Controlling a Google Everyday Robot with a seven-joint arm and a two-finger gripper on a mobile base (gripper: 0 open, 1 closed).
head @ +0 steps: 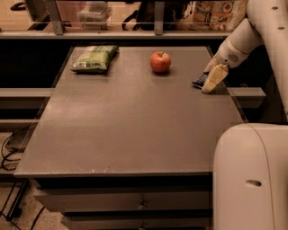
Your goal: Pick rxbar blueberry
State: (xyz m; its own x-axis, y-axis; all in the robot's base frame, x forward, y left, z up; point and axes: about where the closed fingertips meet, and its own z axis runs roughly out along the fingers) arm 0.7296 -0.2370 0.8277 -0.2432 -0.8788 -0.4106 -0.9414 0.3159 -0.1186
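Observation:
The rxbar blueberry (199, 81) is a small dark navy bar lying flat at the table's right edge, partly hidden by my gripper. My gripper (212, 80) comes down from the white arm at the upper right and sits right over the bar's right end, its pale tip down at the tabletop. The red apple (160, 62) stands to the left of the bar, toward the back. The green snack bag (94, 58) lies at the back left.
The grey table (126, 130) has drawers below its front edge. My white base (250, 179) fills the lower right. A rail and shelves with packaged goods (216, 9) run behind the table. Cables lie on the floor at the left.

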